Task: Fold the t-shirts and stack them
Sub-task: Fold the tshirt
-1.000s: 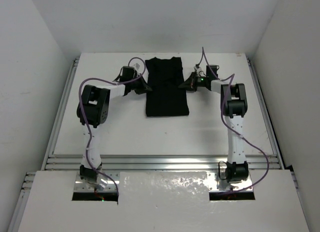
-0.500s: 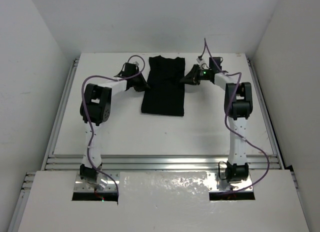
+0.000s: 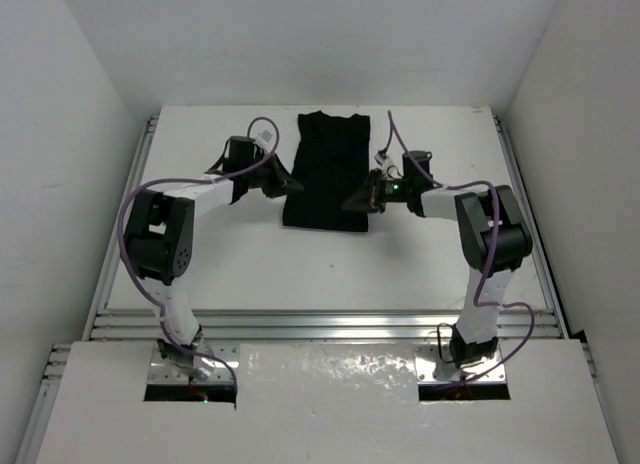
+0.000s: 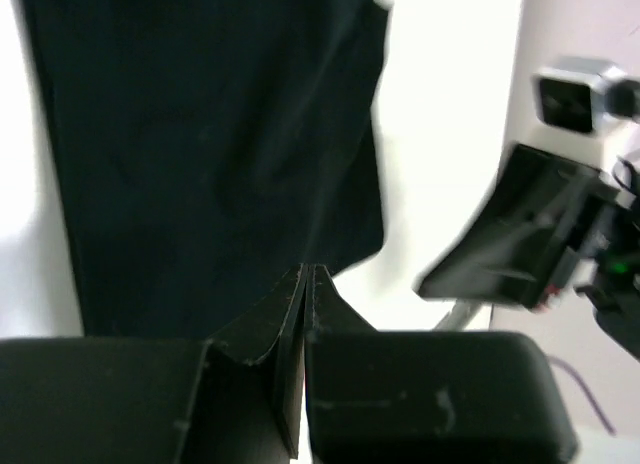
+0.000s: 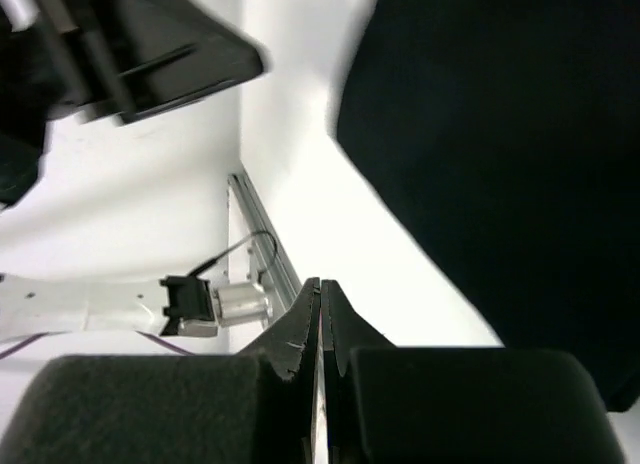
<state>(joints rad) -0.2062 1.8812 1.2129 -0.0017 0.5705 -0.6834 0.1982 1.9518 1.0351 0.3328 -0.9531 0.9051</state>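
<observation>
The black t-shirt [image 3: 326, 169] lies flat on the white table [image 3: 420, 264] as a long narrow strip running away from the arms. My left gripper [image 3: 295, 187] is shut at the strip's left edge, near its front end. In the left wrist view the left gripper [image 4: 305, 270] has its closed tips just over the t-shirt [image 4: 210, 144], with nothing seen between them. My right gripper [image 3: 347, 206] is shut at the front right corner. The right gripper [image 5: 320, 282] hangs over the t-shirt [image 5: 500, 134].
Aluminium rails [image 3: 320, 324] run along the table's near edge and both sides, and white walls close it in. The two grippers face each other across the shirt's front end. The right gripper's body [image 4: 520, 244] shows in the left wrist view.
The right gripper has come back from the shirt's far half toward its near end, the left one hardly at all. The shirt's near end has shifted slightly left. Both jaws are shut, as before.
</observation>
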